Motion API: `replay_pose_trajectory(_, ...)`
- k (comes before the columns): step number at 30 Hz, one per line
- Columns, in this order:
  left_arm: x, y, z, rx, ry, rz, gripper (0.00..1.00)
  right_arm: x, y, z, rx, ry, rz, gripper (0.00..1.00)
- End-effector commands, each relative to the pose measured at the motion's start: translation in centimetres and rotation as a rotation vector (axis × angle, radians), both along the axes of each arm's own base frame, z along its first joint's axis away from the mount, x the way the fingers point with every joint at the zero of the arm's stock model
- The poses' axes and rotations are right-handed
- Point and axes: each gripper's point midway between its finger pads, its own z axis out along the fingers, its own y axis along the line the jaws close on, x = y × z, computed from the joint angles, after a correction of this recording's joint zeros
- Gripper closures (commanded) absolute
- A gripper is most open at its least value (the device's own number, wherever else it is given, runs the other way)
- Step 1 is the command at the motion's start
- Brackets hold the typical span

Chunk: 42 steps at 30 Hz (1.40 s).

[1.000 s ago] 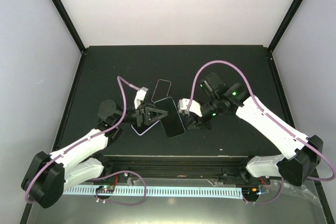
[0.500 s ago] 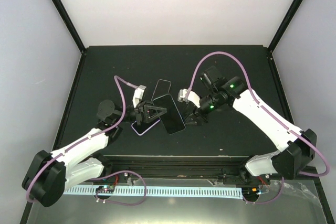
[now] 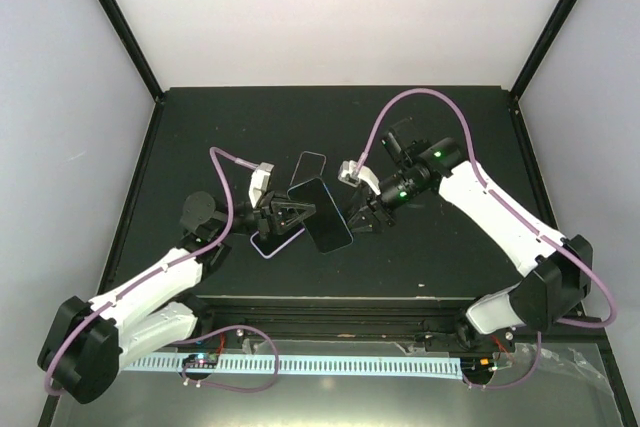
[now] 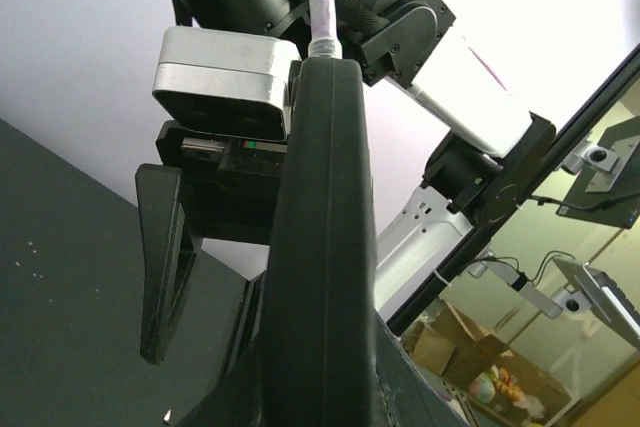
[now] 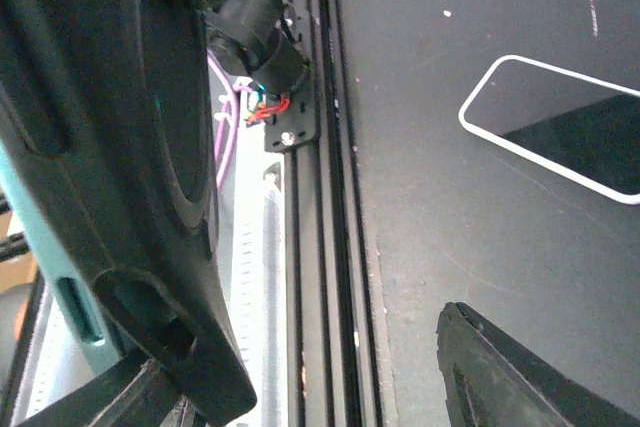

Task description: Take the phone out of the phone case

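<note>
Top external, left gripper (image 3: 298, 213): clamped on the phone case (image 3: 322, 217), which is held tilted.
Phone (image 3: 311, 164): black-screened, still in the case.
Right gripper (image 3: 363, 215): jaws parted at the case's right edge.
Risk: with only a one-sided pinch, the case may swing or drop with the phone in it.

There are three flat phone-shaped slabs on one table (image 3: 450, 127): one black slab (image 3: 325, 219) at the tips of the left gripper (image 3: 303, 212), one lilac-rimmed slab (image 3: 263, 246) under it, and one white-rimmed slab (image 3: 311, 164) just beyond it. The grippers are two; the second is the right gripper (image 3: 368, 219).
</note>
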Motion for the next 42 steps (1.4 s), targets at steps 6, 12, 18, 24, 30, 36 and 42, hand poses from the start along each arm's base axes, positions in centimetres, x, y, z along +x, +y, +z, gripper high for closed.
replay_pose_trajectory(6,-0.6,-2.2,-2.7,0.101,0.082,-0.107,0.98,-0.3,3.0,7.3,0.374,-0.019,0.142,0.41)
replay_pose_trajectory(12,2.0,-3.3,-3.7,0.135,0.133,-0.054,0.98,-1.1,2.6,6.7,0.380,0.020,0.135,0.63)
replay_pose_trajectory(18,5.4,-3.3,-4.0,0.144,0.148,0.113,0.70,-1.1,0.9,6.3,0.386,0.035,0.053,0.92)
replay_pose_trajectory(24,9.8,-2.1,-3.7,0.189,0.182,0.355,0.34,2.8,-2.3,3.7,0.379,0.068,-0.188,0.99)
replay_pose_trajectory(30,12.5,0.4,-5.5,0.289,0.186,0.587,0.22,5.7,-4.0,-1.4,0.225,0.065,-0.420,0.99)
replay_pose_trajectory(36,12.3,0.9,-9.8,0.427,0.213,0.636,0.23,9.1,-6.9,-6.4,0.092,0.036,-0.771,0.99)
replay_pose_trajectory(42,10.4,-0.9,-13.4,0.604,0.119,0.602,0.36,12.1,-10.8,-11.2,-0.091,0.078,-1.108,0.99)
